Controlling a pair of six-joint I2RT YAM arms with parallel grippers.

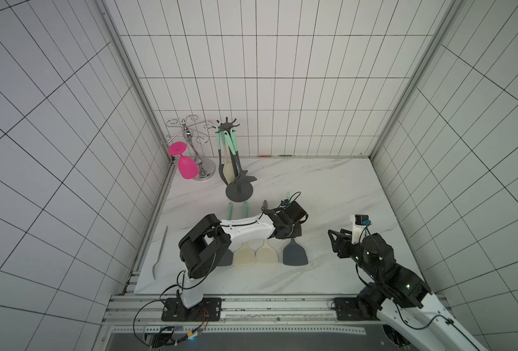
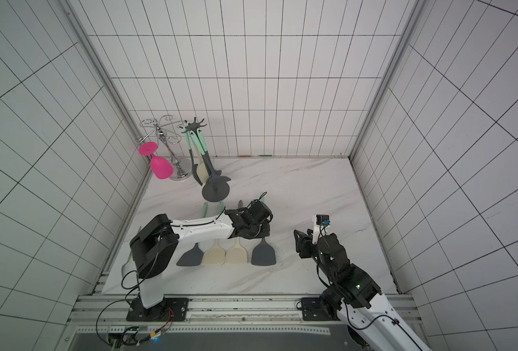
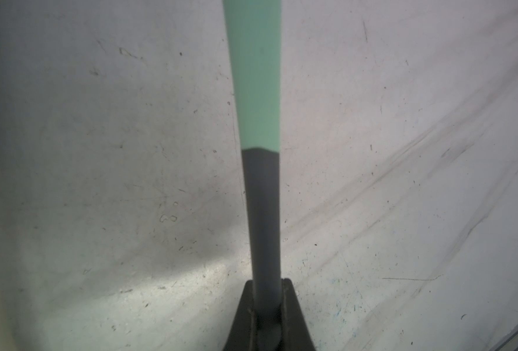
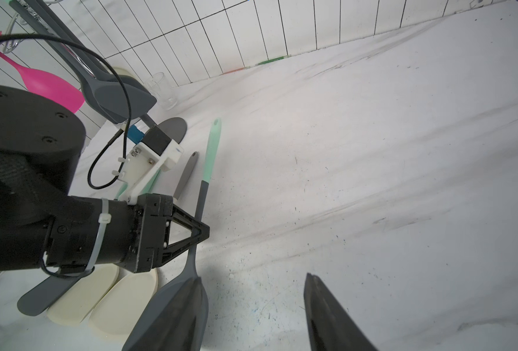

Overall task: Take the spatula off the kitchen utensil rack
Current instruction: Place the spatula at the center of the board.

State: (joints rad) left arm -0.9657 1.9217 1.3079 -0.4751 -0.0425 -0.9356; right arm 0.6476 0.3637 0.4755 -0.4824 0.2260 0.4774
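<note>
Marble table [image 2: 312, 188] holds four spatulas [image 2: 262, 255]: two grey, two cream.

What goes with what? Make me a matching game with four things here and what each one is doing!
Things:
1. pink glass
2. fork
3. left gripper
4. right gripper

States:
A. open, holding nothing
B. hanging upside down from the chrome holder
C. shut on the handle of the grey spatula
D. lying flat near the left edge of the table

Pairs: 1-B, 2-D, 3-C, 4-A
</note>
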